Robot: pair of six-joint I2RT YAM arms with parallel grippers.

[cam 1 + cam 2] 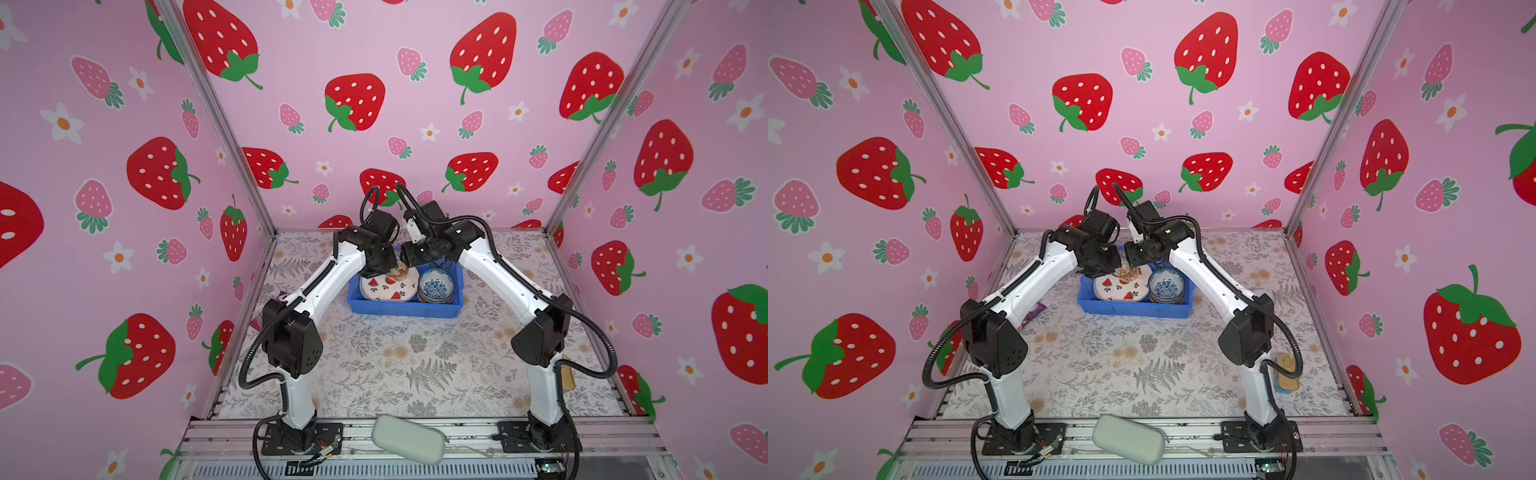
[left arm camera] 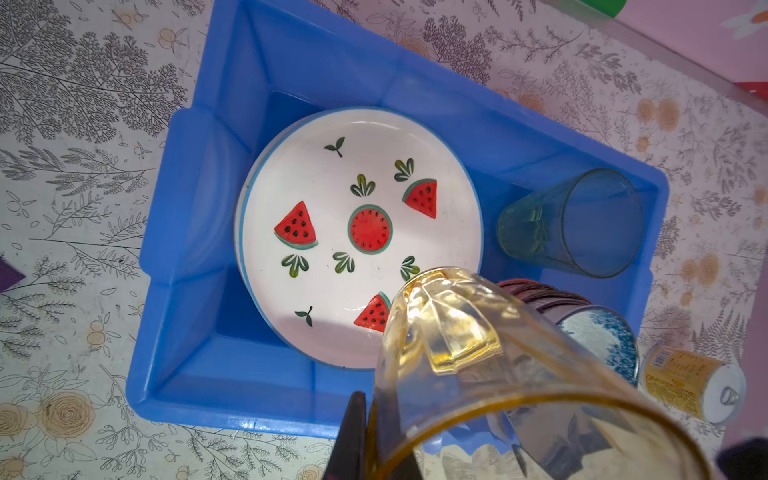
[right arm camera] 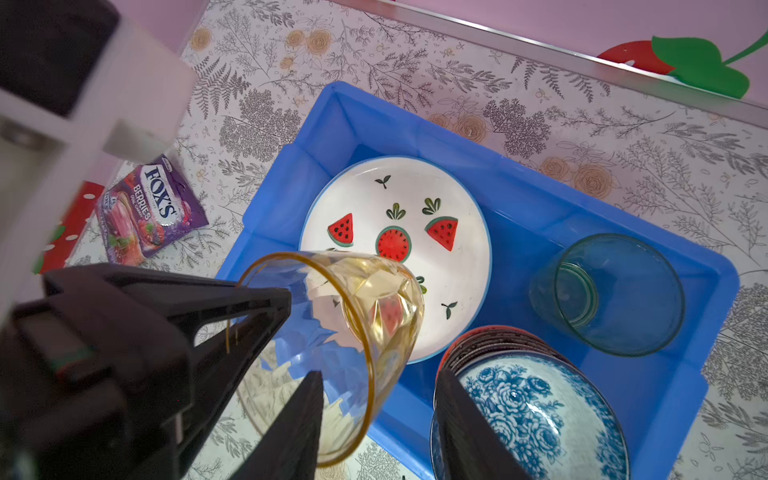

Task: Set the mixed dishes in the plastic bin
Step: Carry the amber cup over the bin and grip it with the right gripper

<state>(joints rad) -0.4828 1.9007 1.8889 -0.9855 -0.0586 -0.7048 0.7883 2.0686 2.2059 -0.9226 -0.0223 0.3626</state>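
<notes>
The blue plastic bin [image 1: 405, 309] [image 2: 187, 249] holds the watermelon plate [image 1: 388, 289] [image 2: 353, 208] on top of another plate. A green tumbler [image 3: 615, 295] [image 2: 582, 224] sits in a far corner of the bin. The blue-white bowl [image 1: 435, 286] [image 3: 540, 415] tops a stack of bowls in it. My left gripper [image 2: 370, 440] [image 1: 384, 272] is shut on the rim of the amber tumbler [image 2: 478, 353] [image 3: 353, 316], which hangs tilted over the plate. My right gripper [image 3: 378, 419] hovers open over the bin's near side between tumbler and bowls, holding nothing.
A purple candy bag [image 3: 149, 208] [image 1: 1034, 311] lies left of the bin under the left arm. A yellow can [image 2: 690, 382] [image 1: 1287, 374] lies by the right arm. A grey-green pouch [image 1: 409, 439] rests on the front rail. Walls close in behind the bin.
</notes>
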